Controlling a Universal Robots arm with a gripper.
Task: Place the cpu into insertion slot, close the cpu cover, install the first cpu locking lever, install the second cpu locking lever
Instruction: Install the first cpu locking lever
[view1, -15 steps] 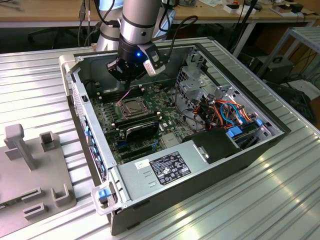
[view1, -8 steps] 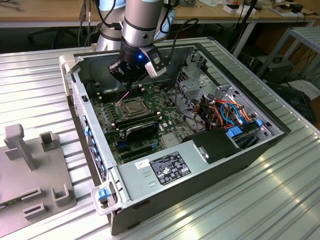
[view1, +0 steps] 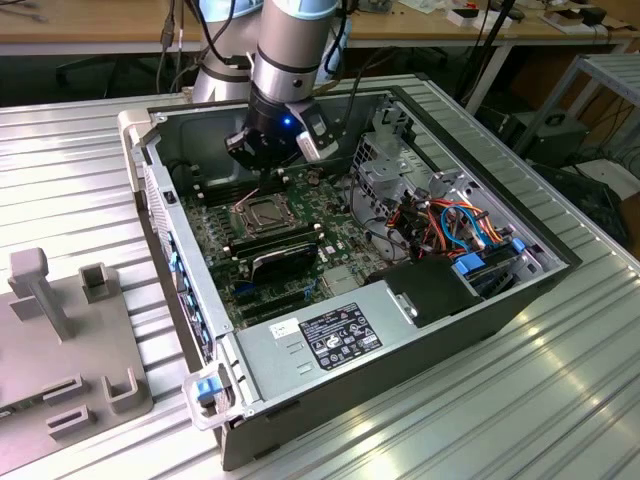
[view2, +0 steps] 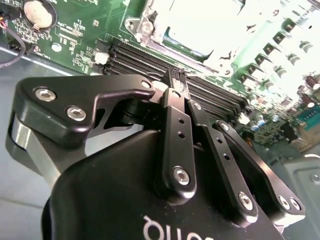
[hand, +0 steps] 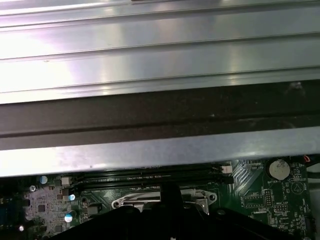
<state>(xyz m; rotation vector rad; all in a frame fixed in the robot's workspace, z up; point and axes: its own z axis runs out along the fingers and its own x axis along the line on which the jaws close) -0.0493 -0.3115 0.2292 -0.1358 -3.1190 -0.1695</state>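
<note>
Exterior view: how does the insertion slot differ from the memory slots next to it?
The insertion slot is square, with a silver metal rim around a dark centre; the memory slots are long, narrow and black. The insertion slot is a single unit; the memory slots are several parallel strips. Both lie flat on the green board, next to each other.
</note>
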